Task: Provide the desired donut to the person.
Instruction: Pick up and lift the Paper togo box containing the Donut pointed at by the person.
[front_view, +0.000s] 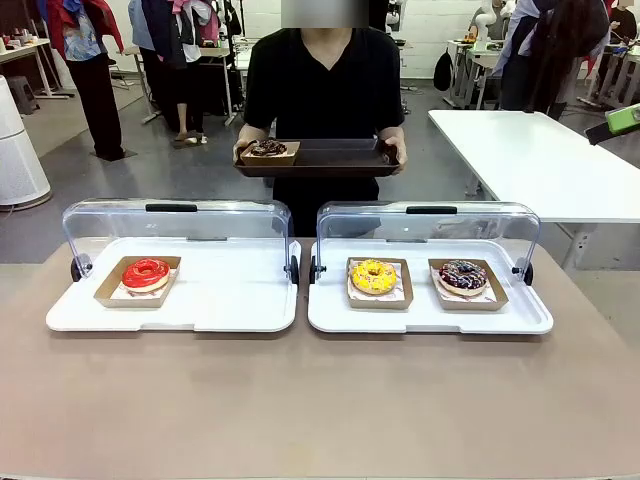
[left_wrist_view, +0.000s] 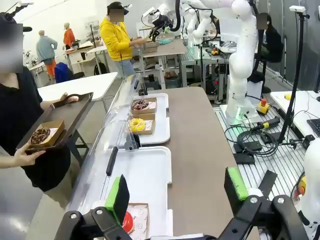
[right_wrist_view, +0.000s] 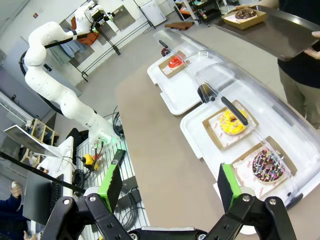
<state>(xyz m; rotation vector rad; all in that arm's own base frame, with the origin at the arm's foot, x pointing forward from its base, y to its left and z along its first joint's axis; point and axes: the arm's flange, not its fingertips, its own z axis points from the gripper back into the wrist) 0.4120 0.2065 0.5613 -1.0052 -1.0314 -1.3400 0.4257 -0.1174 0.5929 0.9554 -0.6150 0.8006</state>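
The person (front_view: 320, 90) stands across the table and holds a dark serving tray (front_view: 330, 157) in both hands. A chocolate donut (front_view: 268, 148) in a cardboard tray sits on it. On the left white display tray (front_view: 230, 300) lies a red donut (front_view: 146, 273). The right display tray (front_view: 420, 315) carries a yellow donut (front_view: 373, 276) and a dark sprinkled donut (front_view: 462, 275). My left gripper (left_wrist_view: 177, 192) hangs open and empty above the red donut (left_wrist_view: 128, 222) end of the table. My right gripper (right_wrist_view: 170, 185) is open, high above the table beside the sprinkled donut (right_wrist_view: 268, 165).
Both clear lids (front_view: 170, 225) (front_view: 430, 225) stand raised at the back of the display trays. Bare brown tabletop (front_view: 320, 400) stretches in front of them. A white table (front_view: 540, 160) stands at the far right. Bystanders move about behind.
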